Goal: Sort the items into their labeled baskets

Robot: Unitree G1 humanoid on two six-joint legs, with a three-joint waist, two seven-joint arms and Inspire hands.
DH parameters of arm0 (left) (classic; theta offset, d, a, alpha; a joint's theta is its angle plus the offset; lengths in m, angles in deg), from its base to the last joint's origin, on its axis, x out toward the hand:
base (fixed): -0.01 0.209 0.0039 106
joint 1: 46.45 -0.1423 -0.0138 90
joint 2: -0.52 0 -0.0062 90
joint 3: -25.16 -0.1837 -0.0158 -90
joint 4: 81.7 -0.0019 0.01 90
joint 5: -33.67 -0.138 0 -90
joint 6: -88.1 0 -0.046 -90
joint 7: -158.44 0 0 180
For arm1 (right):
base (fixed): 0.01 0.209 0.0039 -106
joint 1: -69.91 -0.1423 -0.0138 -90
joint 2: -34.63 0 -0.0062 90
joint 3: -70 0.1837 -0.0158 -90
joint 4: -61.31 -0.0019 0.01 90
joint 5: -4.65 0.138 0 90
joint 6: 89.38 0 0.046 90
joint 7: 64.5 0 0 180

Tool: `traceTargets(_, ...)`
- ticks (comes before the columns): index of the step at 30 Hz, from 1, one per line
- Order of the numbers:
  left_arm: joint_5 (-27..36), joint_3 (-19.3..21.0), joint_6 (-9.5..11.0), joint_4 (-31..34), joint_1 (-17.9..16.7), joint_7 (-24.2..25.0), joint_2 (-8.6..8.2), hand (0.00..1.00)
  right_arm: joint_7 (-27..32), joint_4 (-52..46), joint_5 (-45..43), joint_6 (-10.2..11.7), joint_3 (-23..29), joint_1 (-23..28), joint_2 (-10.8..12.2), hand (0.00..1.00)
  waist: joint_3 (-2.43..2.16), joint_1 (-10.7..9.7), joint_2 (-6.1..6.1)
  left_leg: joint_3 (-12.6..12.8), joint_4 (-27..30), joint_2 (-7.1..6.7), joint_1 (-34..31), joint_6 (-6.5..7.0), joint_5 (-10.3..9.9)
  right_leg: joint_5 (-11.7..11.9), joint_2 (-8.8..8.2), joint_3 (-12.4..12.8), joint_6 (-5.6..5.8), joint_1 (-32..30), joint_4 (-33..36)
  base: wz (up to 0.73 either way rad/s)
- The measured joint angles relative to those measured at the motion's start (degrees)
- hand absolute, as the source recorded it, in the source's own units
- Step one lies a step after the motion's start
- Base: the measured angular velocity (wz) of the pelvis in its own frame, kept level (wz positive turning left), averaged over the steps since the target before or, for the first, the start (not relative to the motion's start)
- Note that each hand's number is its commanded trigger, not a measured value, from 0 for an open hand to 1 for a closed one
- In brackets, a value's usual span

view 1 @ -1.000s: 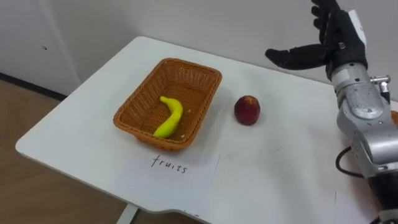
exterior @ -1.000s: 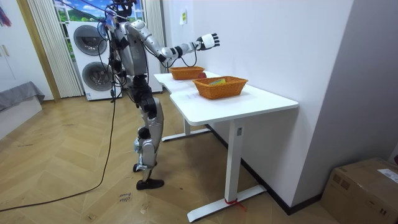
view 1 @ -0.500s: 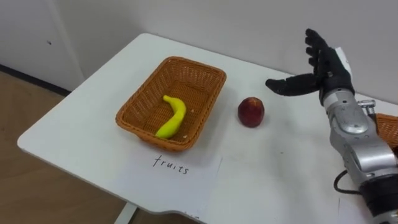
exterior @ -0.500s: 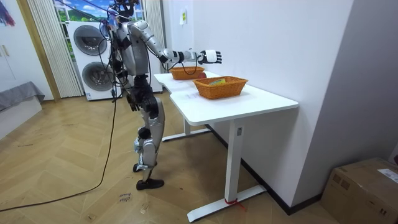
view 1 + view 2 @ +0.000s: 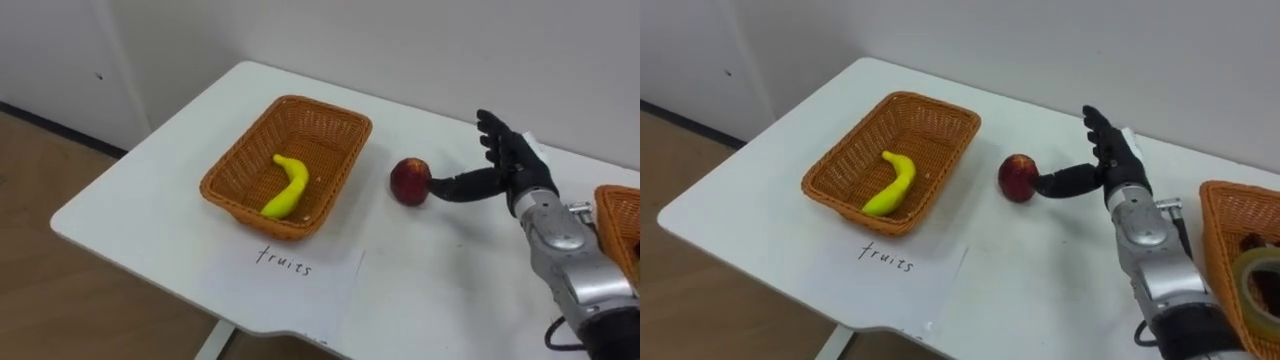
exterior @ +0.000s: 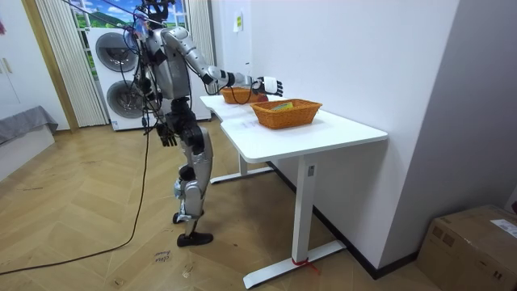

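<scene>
Wicker fruit basket [image 5: 315, 103]: on the left part of the white bench [image 5: 450, 270], with a yellow banana [image 5: 290, 187] lying inside. One fruit home!
Red apple [image 5: 409, 181]: out on the bare bench, just beside the basket's right wall and not in it yet. This is the piece in play.
Right robot hand [image 5: 512, 165]: in from the right and released, fingers straight and spread, thumb stretched at the apple's right side. The thumb tip looks to be touching the skin, though from this angle I can't rule out a sliver of gap. Nothing grasped.
Left robot hand [image 6: 167, 134]: low by the robot's hip in the room view, out of the action.
Office basket [image 5: 1220, 235]: a second wicker one at the bench's far right, a roll of tape [image 5: 1258, 285] in it.
Paper sheet [image 5: 290, 275]: handwritten label, flat in front of the fruit basket.
Step in hand: my read is that it's lining up a grasp on the apple.
Risk one: the apple is round and free. A thumb that nudges before the fingers wrap could send it rolling off across the bench.
Risk two: the fingers stand high. If they close near the top, the apple could squirt out.
Risk three: a short hop to the basket, but a low carry could clip the rim and shove the basket toward the bench's left edge.
</scene>
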Motion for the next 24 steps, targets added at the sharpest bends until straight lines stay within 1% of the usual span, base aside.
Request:
traceTargets(2, -0.1, -0.5, 0.0, 0.2, -1.0, 0.2, 0.02, 0.00, -0.2, -0.4, -0.9, 0.0, 0.0, 0.3, 0.0, 0.00, -0.39, 0.1, 0.09, 0.0, 0.0, 0.00, 0.2, -0.01, 0.0, 0.0, -0.02, -0.1, 0.00, 0.2, 0.0, 0.00)
traceTargets(3, -0.1, -0.6, 0.0, 0.1, -1.5, 0.3, 0.01, 0.00, -0.4, -0.4, -0.9, 0.0, 0.0, 0.6, 0.0, 0.00, -0.47, 0.1, 0.05, 0.0, 0.0, 0.00, 0.5, -0.04, 0.0, 0.0, -0.01, -0.2, 0.00, 0.5, 0.0, 0.00)
traceTargets(6, 0.0, -0.6, -0.1, 0.1, -3.1, 0.3, 0.00, 0.00, -0.9, -0.4, -0.9, 0.1, 0.0, 1.7, 0.0, 0.00, -0.40, 0.2, -0.05, -0.2, -0.2, 0.00, 1.6, -0.06, 0.1, 0.0, -0.02, -0.5, 0.01, 1.7, 0.0, 0.05)
traceTargets(11, 0.0, -1.6, -0.5, -0.9, -4.3, 0.3, -0.10, 0.00, -1.6, -0.4, -1.2, 0.1, 0.0, 3.6, 0.0, 0.00, -0.26, 0.3, -0.51, -0.7, 0.1, -0.07, 1.7, -0.08, 0.1, 0.0, -0.06, -1.4, 0.01, 2.1, 0.0, 0.06)
traceTargets(14, 0.0, -1.7, -0.4, -1.1, -4.5, 0.3, -0.11, 0.00, -2.2, -0.4, -1.4, 0.1, 0.0, 5.2, 0.0, 0.00, -0.12, 0.8, -0.74, -1.1, 0.5, -0.12, 1.6, -0.10, 0.1, 0.0, -0.09, -1.7, 0.01, 2.2, 0.1, 0.06)
traceTargets(17, 0.0, -1.7, -0.4, -1.1, -4.6, 0.3, -0.09, 0.00, -2.9, -0.4, -1.6, 0.1, 0.0, 6.7, 0.0, 0.00, -0.10, 1.5, -0.78, -1.2, 0.7, -0.19, 1.6, -0.13, 0.1, 0.0, -0.14, -1.7, 0.00, 2.3, 0.2, 0.00)
traceTargets(19, 0.1, -1.8, -0.3, -1.2, -4.6, 0.3, -0.08, 0.00, -3.4, -0.4, -1.8, 0.1, 0.0, 7.3, 0.0, 0.00, -0.08, 1.6, -0.82, -1.3, 0.8, -0.26, 1.6, -0.14, 0.1, 0.0, -0.18, -1.7, 0.00, 2.3, 0.2, 0.00)
traceTargets(24, 0.1, -1.8, 0.0, -1.1, -5.1, 0.7, -0.05, 0.00, -4.1, -1.3, -5.7, 0.1, 0.0, 7.6, 0.0, 0.00, -0.10, 1.7, -0.82, -1.3, 0.9, -0.37, 1.6, -0.09, 0.1, 0.0, -0.28, -1.7, 0.00, 2.4, 0.2, 0.00)
